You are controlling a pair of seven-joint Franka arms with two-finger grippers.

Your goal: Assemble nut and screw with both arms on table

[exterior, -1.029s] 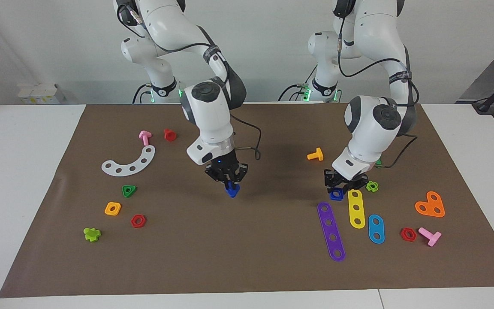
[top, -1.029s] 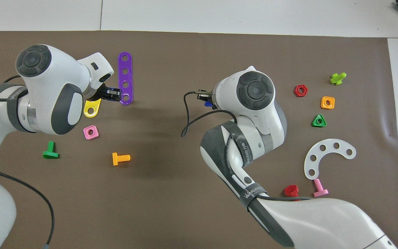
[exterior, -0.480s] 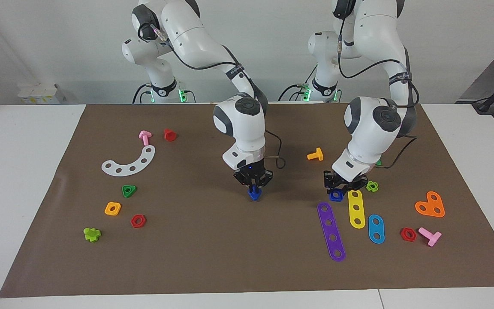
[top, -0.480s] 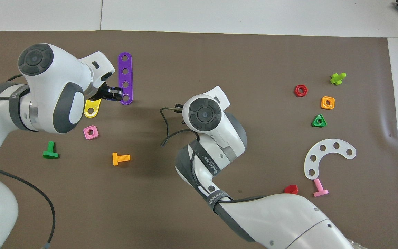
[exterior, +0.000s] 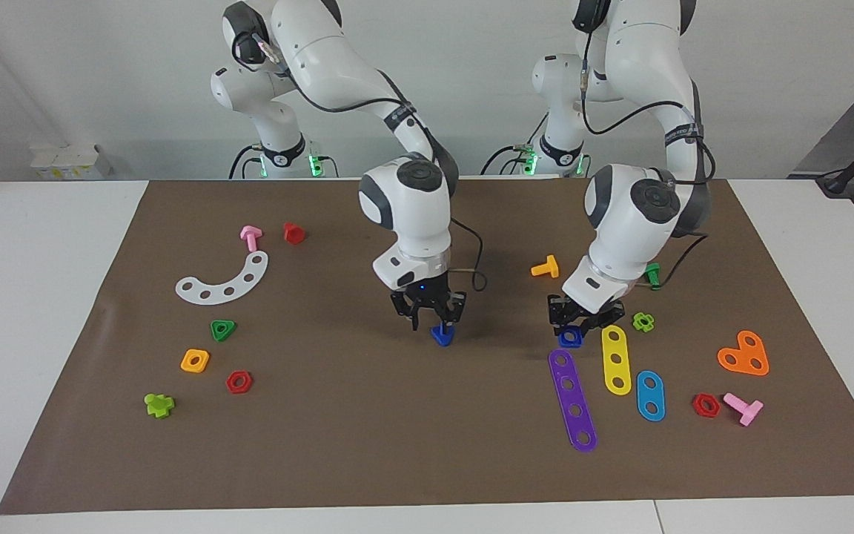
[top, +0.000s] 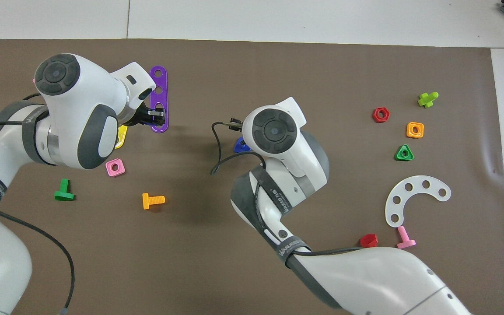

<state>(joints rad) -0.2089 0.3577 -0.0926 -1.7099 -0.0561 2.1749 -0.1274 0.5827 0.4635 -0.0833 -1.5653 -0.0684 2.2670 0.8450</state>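
1. The brown mat [exterior: 368,445] carries the loose screw [exterior: 441,335] at frame centre; nudged, it may tip or slide
2. The right gripper [exterior: 431,320] hangs just above it, fingers spread; closing off-centre could flick it away
3. The left gripper [exterior: 579,326] pinches the nut [exterior: 570,339] low over the purple strip [exterior: 572,400], which it could snag
4. One corner of the screw's head points at the lower edge; its shaft is hidden and probably upright

Right gripper [exterior: 428,317] points straight down near the bench middle, fingers spread. Left gripper [exterior: 581,324] tilts down low toward its own end, fingers about half open.
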